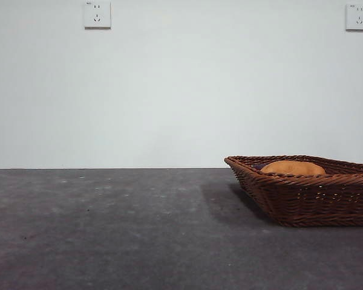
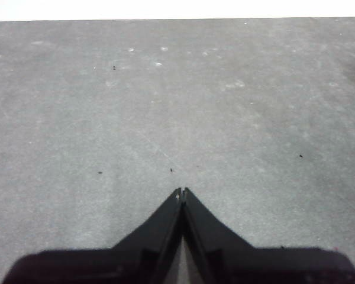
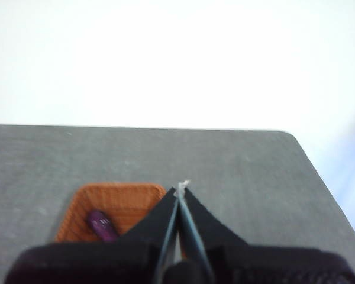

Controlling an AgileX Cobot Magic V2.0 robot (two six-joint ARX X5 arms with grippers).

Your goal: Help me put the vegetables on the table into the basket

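Two vegetables show inside the basket [image 1: 308, 193]: the tan potato [image 1: 292, 168] peeks over its rim in the front view, and the purple eggplant [image 3: 102, 225] lies on its floor in the right wrist view. We cannot see the yellow piece anywhere. No food is left on the table [image 1: 109, 229], so we think the job is about done. That is likely why our left arm keeps still. Our right gripper [image 3: 181, 188] is high above the basket, jaws pressed together and holding nothing. Our left gripper [image 2: 181, 191] is also closed and empty, over bare table.
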